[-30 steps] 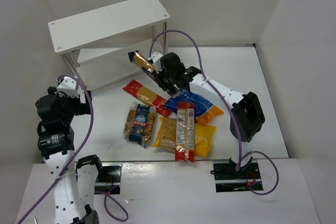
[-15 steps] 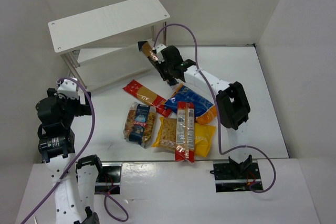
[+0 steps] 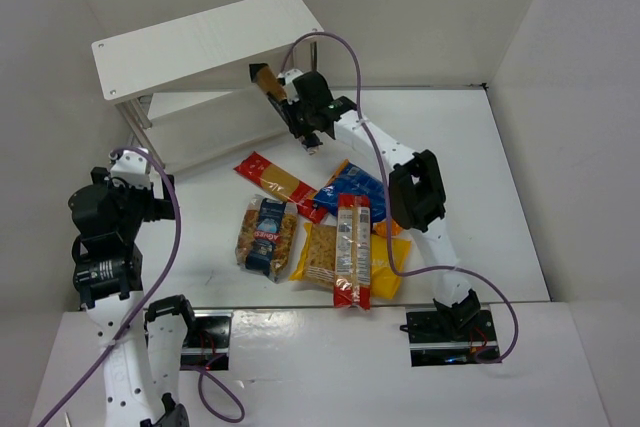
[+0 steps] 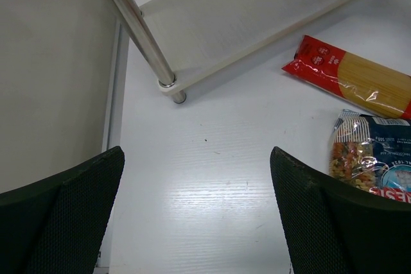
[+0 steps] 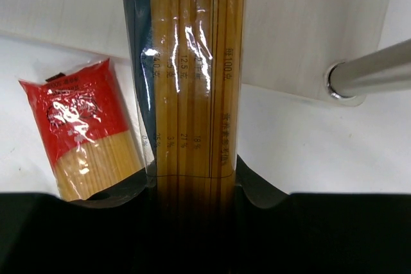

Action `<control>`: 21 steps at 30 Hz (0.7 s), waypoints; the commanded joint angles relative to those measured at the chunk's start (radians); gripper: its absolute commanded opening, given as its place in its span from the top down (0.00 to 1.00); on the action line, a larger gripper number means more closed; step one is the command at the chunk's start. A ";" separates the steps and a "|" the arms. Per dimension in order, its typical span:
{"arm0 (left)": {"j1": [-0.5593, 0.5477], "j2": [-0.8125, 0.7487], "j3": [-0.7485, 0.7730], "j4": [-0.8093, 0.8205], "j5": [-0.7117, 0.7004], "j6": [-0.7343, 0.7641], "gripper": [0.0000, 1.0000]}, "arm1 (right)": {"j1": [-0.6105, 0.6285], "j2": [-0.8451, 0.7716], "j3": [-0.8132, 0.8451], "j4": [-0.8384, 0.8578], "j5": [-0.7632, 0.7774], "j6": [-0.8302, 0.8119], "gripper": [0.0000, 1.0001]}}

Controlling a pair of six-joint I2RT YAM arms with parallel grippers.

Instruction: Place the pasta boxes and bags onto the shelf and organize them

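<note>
My right gripper (image 3: 296, 110) is shut on a long tan-and-dark-blue spaghetti pack (image 3: 268, 82), held up at the right end of the white shelf (image 3: 210, 37). Its far end points in between the two boards. In the right wrist view the pack (image 5: 189, 62) runs out from the gripper (image 5: 192, 184) over the lower board (image 5: 308, 24). My left gripper (image 4: 197, 152) stands open over bare table, near the shelf's left leg (image 4: 138, 24). On the table lie a red spaghetti pack (image 3: 278, 183), a clear blue-labelled bag (image 3: 266, 232), a blue-orange bag (image 3: 368, 197) and a yellow bag (image 3: 325, 257).
A second red narrow pack (image 3: 352, 247) lies across the yellow and blue-orange bags. A silver shelf leg (image 5: 372, 72) stands just right of the held pack. White walls close in the table at the left, back and right.
My right arm has carried the spaghetti pack slightly down and further in at the shelf's right end. The left arm has stayed put.
</note>
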 commanded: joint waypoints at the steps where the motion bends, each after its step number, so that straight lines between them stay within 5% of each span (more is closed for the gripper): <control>1: -0.003 -0.008 -0.001 0.037 0.021 0.015 0.00 | -0.006 -0.032 0.094 0.057 -0.023 0.031 1.00; 15: -0.003 -0.017 -0.001 0.037 0.039 0.015 0.00 | 0.021 -0.231 -0.360 0.350 0.133 -0.059 1.00; 21: -0.003 -0.017 -0.001 0.037 0.039 0.015 0.00 | 0.021 -0.277 -0.385 0.381 0.152 -0.082 1.00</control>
